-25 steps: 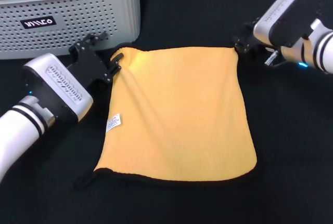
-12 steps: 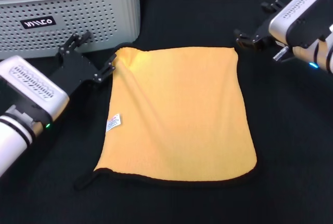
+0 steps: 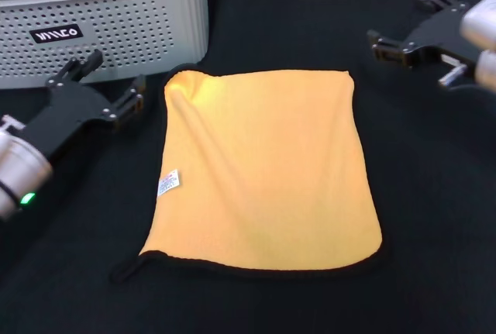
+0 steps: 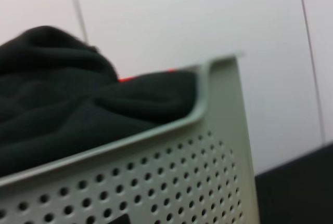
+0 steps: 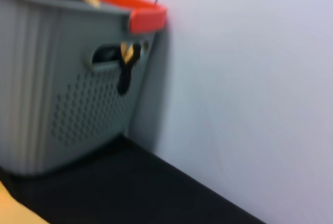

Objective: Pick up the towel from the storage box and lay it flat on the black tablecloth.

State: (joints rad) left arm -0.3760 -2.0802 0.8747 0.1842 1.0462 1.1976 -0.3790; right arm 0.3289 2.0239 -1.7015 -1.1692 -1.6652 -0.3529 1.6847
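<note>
On the black tablecloth point(image 3: 434, 194): towel point(image 3: 267, 167) flat, orange face up | storage box point(image 3: 116, 24) beyond towel's far-left corner | left gripper point(image 3: 108, 90) left of towel, released | right gripper point(image 3: 403, 28) beyond far-right corner, released

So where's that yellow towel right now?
In the head view the towel lies spread out, yellow side up, on the black tablecloth, just in front and to the right of the storage box, between the two open end effectors.

The storage box point(image 3: 108, 28) — cut off at the picture's top-left edges.
</note>
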